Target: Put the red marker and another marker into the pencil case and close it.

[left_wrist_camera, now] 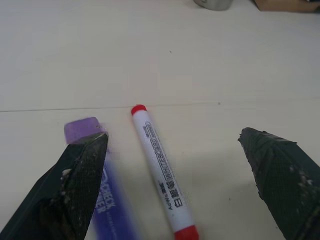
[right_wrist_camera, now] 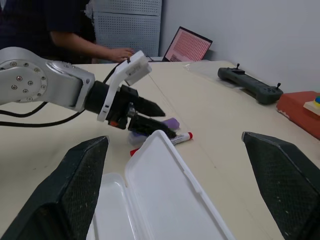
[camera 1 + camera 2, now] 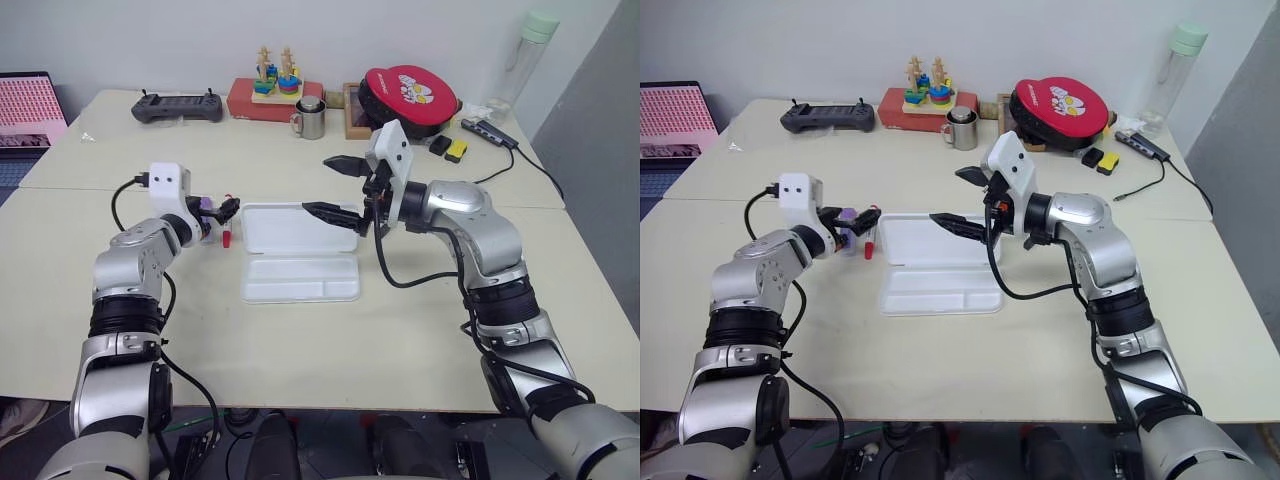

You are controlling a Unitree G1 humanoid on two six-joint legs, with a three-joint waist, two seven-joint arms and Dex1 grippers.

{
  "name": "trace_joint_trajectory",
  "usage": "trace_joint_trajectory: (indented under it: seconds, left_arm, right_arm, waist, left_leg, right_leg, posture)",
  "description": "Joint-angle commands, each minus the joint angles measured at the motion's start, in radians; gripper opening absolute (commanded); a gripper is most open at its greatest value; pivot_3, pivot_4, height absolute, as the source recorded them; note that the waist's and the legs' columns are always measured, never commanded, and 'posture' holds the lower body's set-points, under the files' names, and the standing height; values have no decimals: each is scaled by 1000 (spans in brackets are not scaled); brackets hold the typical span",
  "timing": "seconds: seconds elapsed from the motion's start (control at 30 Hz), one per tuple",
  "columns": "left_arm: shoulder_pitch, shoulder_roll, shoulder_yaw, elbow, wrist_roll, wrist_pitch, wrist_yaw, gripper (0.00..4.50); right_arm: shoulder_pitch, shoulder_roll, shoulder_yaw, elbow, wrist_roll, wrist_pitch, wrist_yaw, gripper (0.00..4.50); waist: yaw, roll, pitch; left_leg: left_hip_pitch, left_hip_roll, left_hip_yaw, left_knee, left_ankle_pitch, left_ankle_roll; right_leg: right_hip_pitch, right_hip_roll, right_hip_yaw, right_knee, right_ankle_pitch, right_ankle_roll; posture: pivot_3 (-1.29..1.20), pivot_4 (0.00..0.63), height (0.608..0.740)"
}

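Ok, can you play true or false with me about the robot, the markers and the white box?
1. The pencil case lies open on the table. True.
2. The red marker is already inside the case. False: it lies on the table beside the case.
3. The left claw is open around the red marker. True.
4. The right claw holds the purple marker. False: it is open and holds nothing; the purple marker lies on the table by the red one.
5. A metal mug stands at the back of the table. True.
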Motion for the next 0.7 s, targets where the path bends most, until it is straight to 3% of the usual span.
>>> trace_joint_trajectory:
  seconds: [0.03,0.47,0.7]
  left_arm:
    - [-23,2,-12,11,19,-9,-33,4500]
    - [-65,3,-129,146,159,-42,-79,4500]
    - [-125,-12,-133,226,189,-60,-92,4500]
  right_arm:
    - [-24,-10,-22,-49,26,-3,-16,4483]
    - [-34,-24,-19,-61,45,-6,-37,4483]
    - [-33,-26,-19,-74,46,-9,-48,4483]
  waist:
    - [0,0,0]
    - [2,0,0]
    - [0,0,0]
  left_leg:
    - [0,0,0,0,0,0]
    - [0,0,-1,1,0,0]
    - [0,0,0,1,0,0]
  right_leg:
    - [0,0,0,0,0,0]
    - [1,0,-1,0,0,0]
    - [1,0,-1,1,0,0]
  posture:
    - [0,150,740]
    - [0,150,740]
    - [0,150,740]
